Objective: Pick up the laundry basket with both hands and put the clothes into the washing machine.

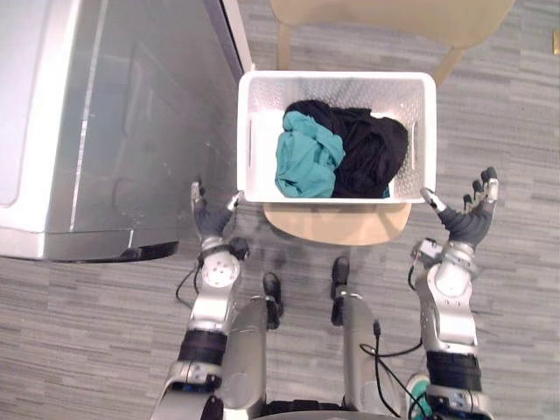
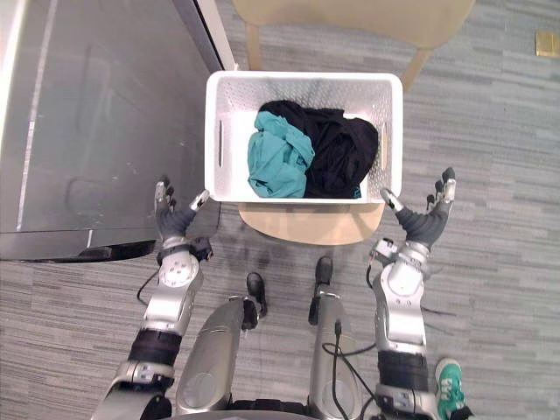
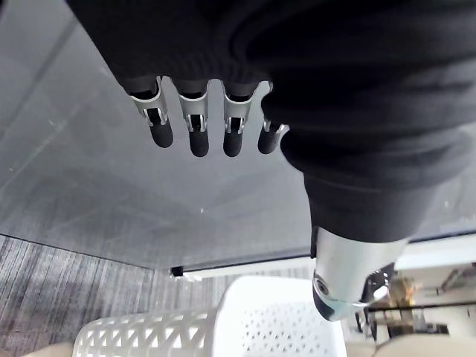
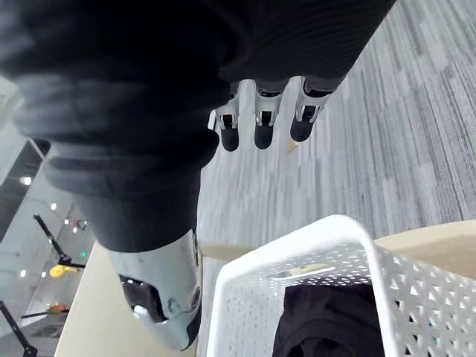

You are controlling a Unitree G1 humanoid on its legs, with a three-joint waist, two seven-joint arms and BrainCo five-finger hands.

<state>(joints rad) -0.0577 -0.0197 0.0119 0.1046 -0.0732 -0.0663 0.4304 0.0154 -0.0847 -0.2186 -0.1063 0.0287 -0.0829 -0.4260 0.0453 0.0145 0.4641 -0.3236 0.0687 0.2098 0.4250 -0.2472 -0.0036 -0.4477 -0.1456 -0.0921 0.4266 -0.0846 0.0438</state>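
You see staged laundry corner, more lab or office than home. Grey striped carpet floor [image 1: 512,289] underfoot. Washing machine [image 1: 114,131] with glossy grey top at your left. White perforated laundry basket [image 1: 337,77] of clothes [image 1: 341,153] on light wooden chair [image 1: 337,223]. Tripod-like stand [image 4: 52,238] in background.

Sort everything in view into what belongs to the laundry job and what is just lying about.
Belongs to the job:
white laundry basket
teal and black clothes in it
washing machine on the left
left hand and right hand, both open beside the basket

Just there:
wooden chair under the basket
small yellow object on the floor
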